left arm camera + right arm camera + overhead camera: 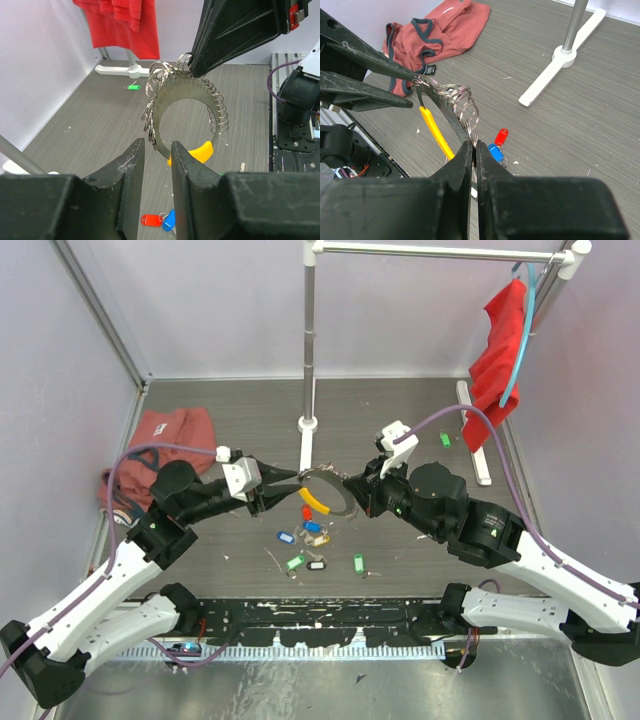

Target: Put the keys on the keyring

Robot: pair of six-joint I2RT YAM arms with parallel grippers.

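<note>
The keyring (322,473), a flat silvery loop strung with small split rings and a yellow section (315,500), hangs above the table between both arms. My right gripper (474,145) is shut on its band (447,112), coming in from the right (352,485). My left gripper (158,145) is open at the opposite side, its fingers straddling the loop's edge (180,90) with a gap between them. Loose keys lie on the table below: a red tag (307,512), a blue tag (311,527), green tags (295,562) and a black one (316,564).
A white stand's pole (308,340) rises just behind the keyring. A red cloth (500,350) hangs at the back right, and a pink garment (165,435) lies at the left. One green key (445,439) sits apart near a white bar (473,430).
</note>
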